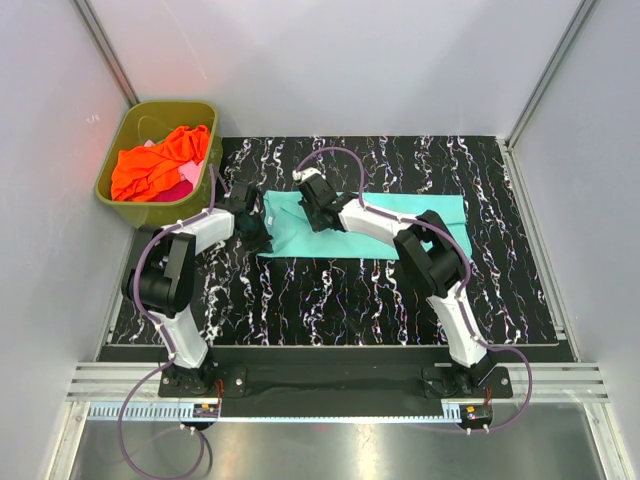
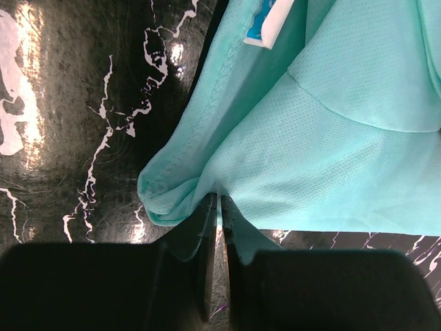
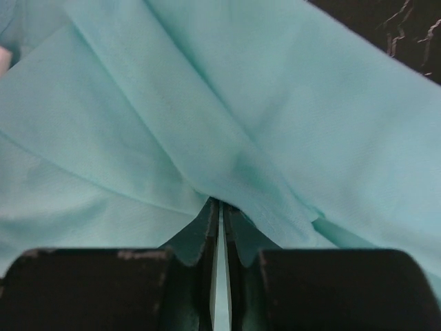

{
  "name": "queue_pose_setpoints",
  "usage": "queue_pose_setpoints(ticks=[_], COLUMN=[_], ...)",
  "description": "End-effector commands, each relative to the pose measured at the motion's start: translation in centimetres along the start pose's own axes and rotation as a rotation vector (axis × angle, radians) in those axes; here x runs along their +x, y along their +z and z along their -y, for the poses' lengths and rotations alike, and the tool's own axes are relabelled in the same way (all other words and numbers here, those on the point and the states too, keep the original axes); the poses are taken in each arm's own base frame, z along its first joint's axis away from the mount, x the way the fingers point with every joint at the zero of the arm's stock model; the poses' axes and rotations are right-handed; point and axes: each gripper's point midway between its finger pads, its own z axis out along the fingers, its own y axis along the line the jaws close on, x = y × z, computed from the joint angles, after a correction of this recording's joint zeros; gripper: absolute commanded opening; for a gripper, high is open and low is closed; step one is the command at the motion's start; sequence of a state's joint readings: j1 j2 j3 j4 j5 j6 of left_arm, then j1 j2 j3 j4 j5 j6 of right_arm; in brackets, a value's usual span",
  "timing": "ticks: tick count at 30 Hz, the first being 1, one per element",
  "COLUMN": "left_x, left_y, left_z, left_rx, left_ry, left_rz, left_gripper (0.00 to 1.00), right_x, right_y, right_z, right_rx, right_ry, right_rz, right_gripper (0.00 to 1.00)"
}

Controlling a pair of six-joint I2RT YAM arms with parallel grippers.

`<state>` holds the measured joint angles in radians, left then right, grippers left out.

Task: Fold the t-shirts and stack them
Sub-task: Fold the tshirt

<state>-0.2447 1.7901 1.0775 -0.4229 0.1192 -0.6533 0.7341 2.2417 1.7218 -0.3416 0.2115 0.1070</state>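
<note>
- The left arm, elbow bent, reaches far; the left gripper is pinched tight on the left edge of the teal shirt.
- The right arm stretches far-left across the cloth, with the right gripper clamped on a fold.
- The teal shirt lies mid-table.
- The orange shirt and pink shirt sit in the tub, far left.

No legible text; neck tag on teal t-shirt unreadable.

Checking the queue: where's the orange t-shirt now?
Top view, far left: the orange t-shirt lies bunched in the olive-green tub, off the mat's corner, over pink cloth.
</note>
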Motion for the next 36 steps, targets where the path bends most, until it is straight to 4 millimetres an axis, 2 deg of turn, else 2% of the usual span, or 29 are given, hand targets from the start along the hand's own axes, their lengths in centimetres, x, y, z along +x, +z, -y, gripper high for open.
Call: queue_pose_setpoints(ticks=[1, 7, 11, 16, 21, 22, 25, 28, 30, 31, 32, 36], left_x=[-0.7, -0.7, -0.6, -0.8, -2.9, -4.2, -5.8, -6.4, -6.1, -6.0, -5.5, -3.9], left_y=[0.2, 0.1, 0.2, 0.1, -1.4, -2.3, -4.3, -5.5, -5.7, -5.6, -5.5, -4.0], left_z=[-0.3, -0.4, -0.6, -0.4, 0.9, 1.8, 3.4, 5.0, 5.8, 6.1, 6.6, 7.1], left_rx=[-0.012, -0.019, -0.025, -0.019, -0.007, 0.009, 0.045, 0.096, 0.11, 0.113, 0.12, 0.131], left_ry=[-0.003, 0.001, -0.001, 0.0, 0.028, 0.033, 0.049, 0.055, 0.063, 0.069, 0.084, 0.096], left_rz=[0.035, 0.039, 0.037, 0.042, 0.092, 0.127, 0.168, 0.187, 0.188, 0.185, 0.176, 0.114], left_gripper=[0.12, 0.12, 0.12, 0.13, 0.15, 0.16, 0.19, 0.21, 0.22, 0.22, 0.22, 0.22], right_x=[-4.0, -5.5, -5.2, -4.8, -4.8, -5.3, -5.2, -5.6, -5.9, -6.2, -6.6, -6.7], right_y=[-0.5, -0.6, -0.8, -2.1, -4.4, -5.5, -7.3, -8.4, -8.9, -9.1, -9.4, -8.9], right_z=[1.8, 5.3, 8.1, 8.9, 9.5, 9.7, 10.4, 9.0, 7.1, 6.3, 4.7, 1.6], right_rx=[0.122, 0.195, 0.241, 0.263, 0.268, 0.264, 0.241, 0.139, 0.027, -0.017, -0.109, -0.284], right_ry=[-0.009, 0.06, 0.134, 0.21, 0.267, 0.281, 0.324, 0.341, 0.347, 0.35, 0.354, 0.375], right_rz=[0.108, 0.137, 0.12, 0.094, 0.072, 0.085, 0.074, 0.07, 0.056, 0.055, 0.055, 0.036], right_gripper=[0.11, 0.12, 0.12, 0.12, 0.16, 0.16, 0.17, 0.19, 0.19, 0.19, 0.19, 0.2])
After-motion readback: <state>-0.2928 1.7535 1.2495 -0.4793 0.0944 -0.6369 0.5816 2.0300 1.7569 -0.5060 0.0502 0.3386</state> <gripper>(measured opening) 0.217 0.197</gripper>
